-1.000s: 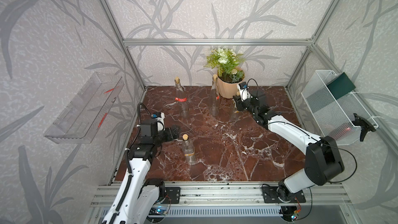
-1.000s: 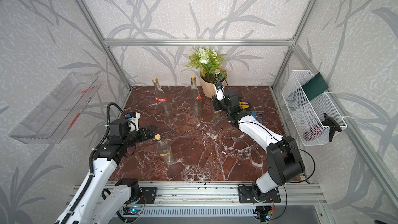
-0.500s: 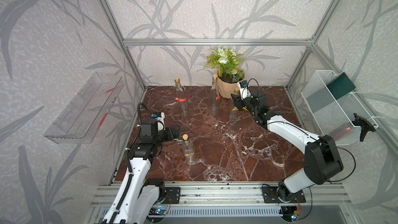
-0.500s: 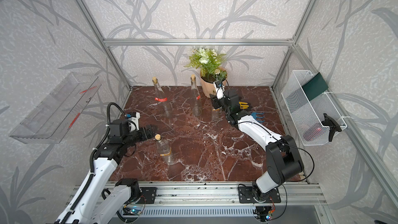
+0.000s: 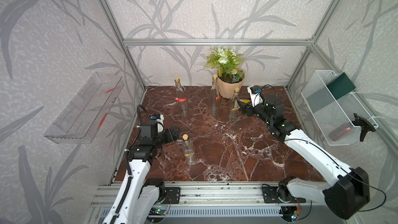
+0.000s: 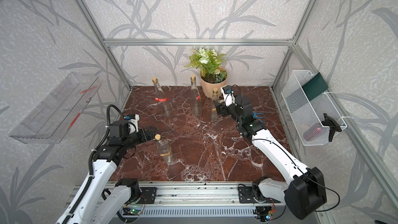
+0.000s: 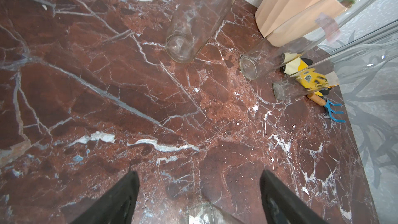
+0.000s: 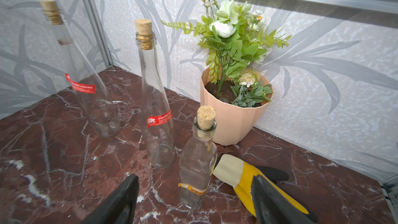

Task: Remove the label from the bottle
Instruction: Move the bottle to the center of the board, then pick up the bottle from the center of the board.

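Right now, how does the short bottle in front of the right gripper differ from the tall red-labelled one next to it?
The short bottle is much lower than the tall bottle. The short bottle's yellow-orange label rings it near the base; the tall bottle's red label sits higher up. The short bottle stands just ahead of the open right gripper; the tall bottle is farther off. Both are clear glass, upright and corked.

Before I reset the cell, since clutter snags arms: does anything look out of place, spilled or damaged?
Nothing spilled or broken. A yellow-and-black work glove and a small blue hand rake lie loose on the red marble tabletop, near the peach plant pot.
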Robot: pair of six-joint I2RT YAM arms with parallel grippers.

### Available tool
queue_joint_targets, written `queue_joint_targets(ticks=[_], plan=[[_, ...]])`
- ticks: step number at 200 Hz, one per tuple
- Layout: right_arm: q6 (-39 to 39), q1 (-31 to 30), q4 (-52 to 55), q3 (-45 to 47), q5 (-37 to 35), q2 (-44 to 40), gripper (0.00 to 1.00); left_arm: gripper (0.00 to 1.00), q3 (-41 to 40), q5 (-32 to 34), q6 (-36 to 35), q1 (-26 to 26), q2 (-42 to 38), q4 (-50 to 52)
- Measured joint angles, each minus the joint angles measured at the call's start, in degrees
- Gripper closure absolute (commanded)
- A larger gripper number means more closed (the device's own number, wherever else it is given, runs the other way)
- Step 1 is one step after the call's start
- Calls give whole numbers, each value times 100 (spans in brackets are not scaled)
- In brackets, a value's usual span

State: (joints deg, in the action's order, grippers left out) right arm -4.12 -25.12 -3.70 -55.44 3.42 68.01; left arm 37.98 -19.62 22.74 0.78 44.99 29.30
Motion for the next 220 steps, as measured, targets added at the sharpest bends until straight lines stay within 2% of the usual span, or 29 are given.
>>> queue_joint_targets(ticks=[25,66,90,124,206,220], plan=[[-31,-326,514,140,483,-601,15,15,2,-7,284,28,-39,229],[-52,-1655,833,219,1064,-706,15,17,0,-133,1067,31,-46,350],[-44,-2352,802,170,1281,-332,14,17,-2,-155,1340,31,-55,348],[-26,-2975,610,-153,1528,391,10,17,-2,-170,1438,31,-55,348],[236,-3823,-420,-977,1589,1963,7,17,-2,-238,1429,31,-26,328],[243,-3871,-505,-1067,1547,2118,12,17,-2,-262,1429,33,-2,321]])
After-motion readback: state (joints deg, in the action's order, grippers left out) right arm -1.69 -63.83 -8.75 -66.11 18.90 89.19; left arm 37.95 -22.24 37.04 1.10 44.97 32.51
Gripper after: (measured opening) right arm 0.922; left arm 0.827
